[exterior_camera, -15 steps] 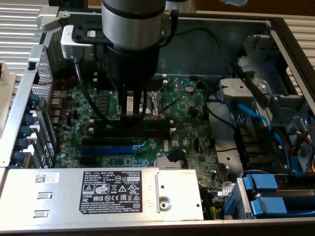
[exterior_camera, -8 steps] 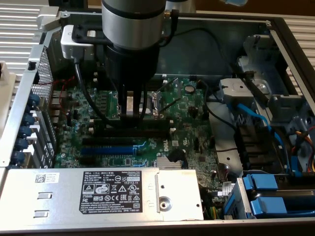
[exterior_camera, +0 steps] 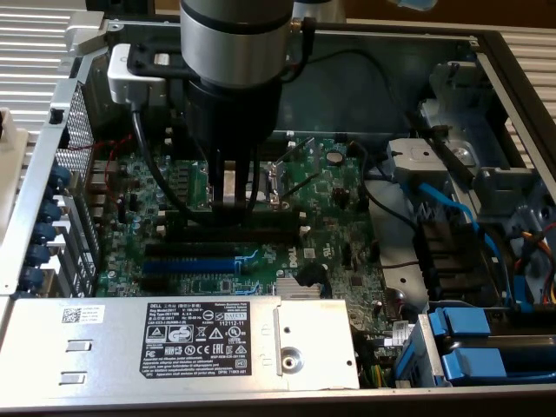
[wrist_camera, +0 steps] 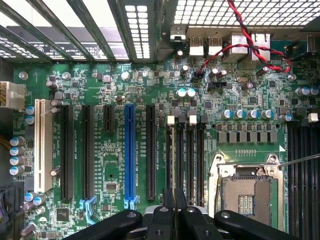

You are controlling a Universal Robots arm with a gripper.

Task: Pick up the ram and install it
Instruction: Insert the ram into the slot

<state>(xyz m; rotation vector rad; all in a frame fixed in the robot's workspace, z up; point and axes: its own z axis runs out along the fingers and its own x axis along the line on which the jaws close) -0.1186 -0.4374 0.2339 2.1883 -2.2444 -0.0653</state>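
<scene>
- Your gripper (wrist_camera: pixel 174 209) is clamped shut on the ram (wrist_camera: pixel 173 196), so the pick-up looks done.
- You have it at the bank of black memory slots (wrist_camera: pixel 185 155), between the blue slot (wrist_camera: pixel 129 150) and the processor socket (wrist_camera: pixel 247 192).
- Installing is what's left, by my reading: you cannot tell from either view whether the stick has entered a slot, or whether the white clips (wrist_camera: pixel 171 120) have latched.
- In the wrist view you see the ram edge-on, as a thin pale line between the fingertips.
- Its chips and label are hidden from you.
</scene>
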